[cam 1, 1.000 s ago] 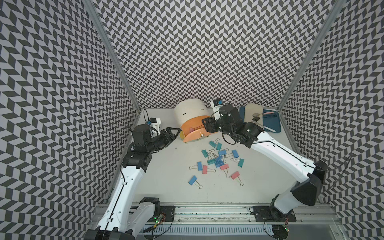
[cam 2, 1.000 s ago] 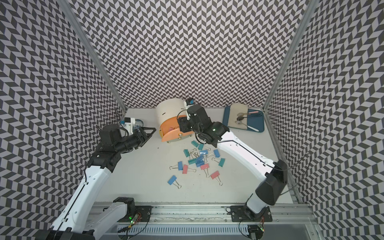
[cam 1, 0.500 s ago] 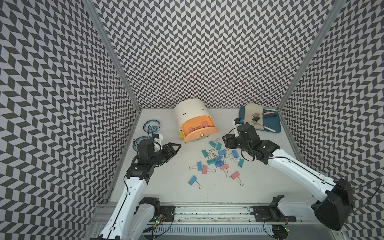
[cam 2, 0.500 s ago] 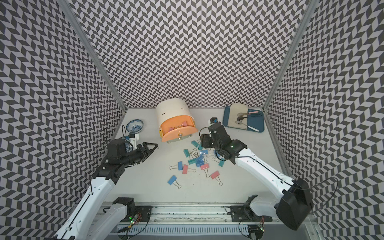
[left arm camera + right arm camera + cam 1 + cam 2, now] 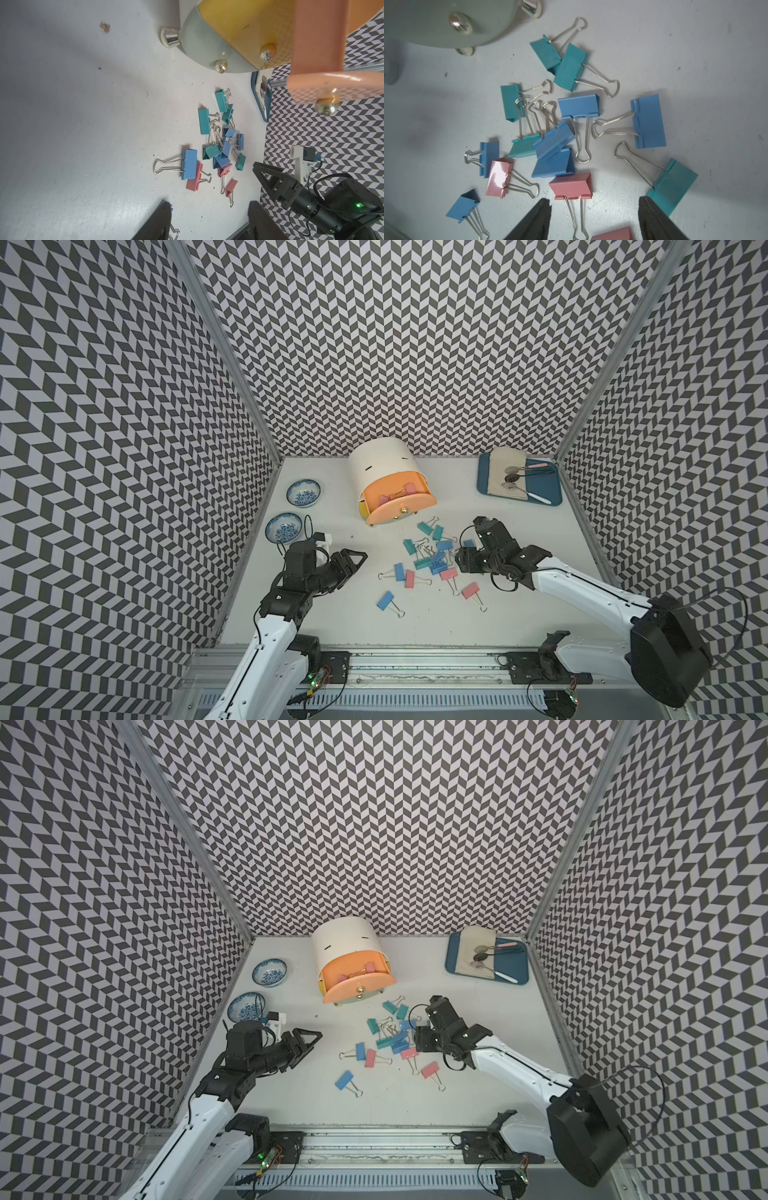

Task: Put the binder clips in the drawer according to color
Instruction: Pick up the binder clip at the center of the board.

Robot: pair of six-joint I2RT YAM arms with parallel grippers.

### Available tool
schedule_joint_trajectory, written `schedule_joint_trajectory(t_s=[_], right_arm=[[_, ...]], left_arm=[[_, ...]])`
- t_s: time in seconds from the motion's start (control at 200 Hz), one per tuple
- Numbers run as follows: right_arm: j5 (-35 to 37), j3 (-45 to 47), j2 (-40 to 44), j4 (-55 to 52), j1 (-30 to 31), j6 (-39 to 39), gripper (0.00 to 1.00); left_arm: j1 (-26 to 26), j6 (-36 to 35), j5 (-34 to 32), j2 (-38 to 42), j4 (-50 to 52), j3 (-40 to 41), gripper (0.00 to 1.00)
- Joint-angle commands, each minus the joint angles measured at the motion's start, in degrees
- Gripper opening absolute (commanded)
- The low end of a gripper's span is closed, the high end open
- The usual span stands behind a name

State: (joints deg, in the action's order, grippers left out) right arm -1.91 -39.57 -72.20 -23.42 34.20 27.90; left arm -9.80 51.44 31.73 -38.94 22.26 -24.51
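Hangs near the front with left gripper (image 5: 207, 204) spread, empty. Hovers right gripper (image 5: 595, 200), also released, just above a pink folded-metal clip (image 5: 572, 186) at the edge of the scattered pink, blue and teal binder clips (image 5: 432, 560). Calls next for lowering and pinching it, likely bound for the open salmon drawer (image 5: 401, 506) of the cream rounded cabinet (image 5: 378, 460) beyond.

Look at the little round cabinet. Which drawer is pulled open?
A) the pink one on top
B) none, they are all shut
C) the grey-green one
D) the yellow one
A: the pink drawer sticks out of the cream cabinet with pink clips lying inside, while the yellow drawer and grey-green drawer below it are pushed in.
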Motion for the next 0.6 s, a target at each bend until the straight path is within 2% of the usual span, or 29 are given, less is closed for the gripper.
schedule_joint_trajectory(t_s=[0.0,0.195,0.596], right_arm=[[-1.9,2.0,-0.1,4.1,-0.4,0.7,0.72],[-3.7,4.7,-0.1,4.4,-0.4,0.8,0.72],[-6.6,9.8,-1.5,7.4,-0.4,1.4,0.74]], left_arm=[[-3.3,1.9,-2.7,0.4,-2.9,0.8,0.63],[-7.8,4.3,-4.7,0.2,-4.6,2.4,0.63],[-9.7,5.0,-5.5,-1.3,-6.0,1.5,0.63]])
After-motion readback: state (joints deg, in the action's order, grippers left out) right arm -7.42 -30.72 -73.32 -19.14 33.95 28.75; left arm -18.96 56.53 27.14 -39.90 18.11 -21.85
